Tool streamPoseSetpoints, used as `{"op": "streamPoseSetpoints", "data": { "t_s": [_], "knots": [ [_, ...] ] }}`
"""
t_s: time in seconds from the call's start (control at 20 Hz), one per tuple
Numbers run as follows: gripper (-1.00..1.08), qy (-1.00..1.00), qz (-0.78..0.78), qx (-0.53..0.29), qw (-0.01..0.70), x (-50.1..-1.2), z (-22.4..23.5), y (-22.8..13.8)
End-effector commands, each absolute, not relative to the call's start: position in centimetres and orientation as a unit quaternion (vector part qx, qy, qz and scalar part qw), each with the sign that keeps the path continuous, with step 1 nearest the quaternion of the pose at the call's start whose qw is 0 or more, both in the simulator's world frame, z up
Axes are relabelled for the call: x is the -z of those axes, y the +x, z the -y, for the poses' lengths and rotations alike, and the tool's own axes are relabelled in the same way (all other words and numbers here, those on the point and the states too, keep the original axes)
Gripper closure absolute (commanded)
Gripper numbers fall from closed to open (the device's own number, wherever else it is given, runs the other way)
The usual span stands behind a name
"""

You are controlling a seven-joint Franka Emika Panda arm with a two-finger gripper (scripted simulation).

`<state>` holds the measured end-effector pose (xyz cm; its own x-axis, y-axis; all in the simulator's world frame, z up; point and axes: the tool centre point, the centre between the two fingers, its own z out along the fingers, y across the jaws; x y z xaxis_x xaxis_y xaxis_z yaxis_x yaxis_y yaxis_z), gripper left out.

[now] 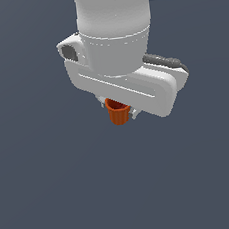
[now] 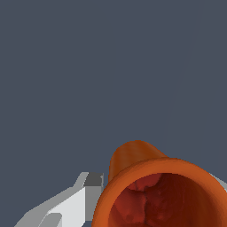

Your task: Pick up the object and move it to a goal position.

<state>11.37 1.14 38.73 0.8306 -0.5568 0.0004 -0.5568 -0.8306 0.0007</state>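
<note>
So the big white Panda arm is coming down from the top of the exterior view, and its white two-finger gripper (image 1: 118,113) is sitting tight around the small orange-red tapered cup (image 1: 119,113) with faint vertical ribs. The cup is tucked right under the broad white hand body, upright with its open mouth facing up toward the wrist, and only the tips of the fingers (image 1: 134,114) are peeking out on either side of it. Jaws are standing wide apart, pressing on the cup from both sides.

In the wrist view the cup (image 2: 146,177) is filling the near part of the picture, its dark reddish hollow looking straight at the camera, and one pale grey finger (image 2: 71,201) is showing just beside its rim.

Everything around it is plain dark blue-grey background (image 1: 45,195), so I can't tell whether the cup is touching any surface.
</note>
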Motion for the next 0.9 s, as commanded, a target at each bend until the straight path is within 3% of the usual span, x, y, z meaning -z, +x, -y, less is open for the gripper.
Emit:
{"op": "streamPoseSetpoints", "data": {
  "t_s": [0.0,0.85],
  "knots": [
    [1.08,0.957,0.291,0.000,0.000,-39.9,-1.5,11.5],
    [1.08,0.957,0.291,0.000,0.000,-42.2,-2.1,11.9]
  ]
}}
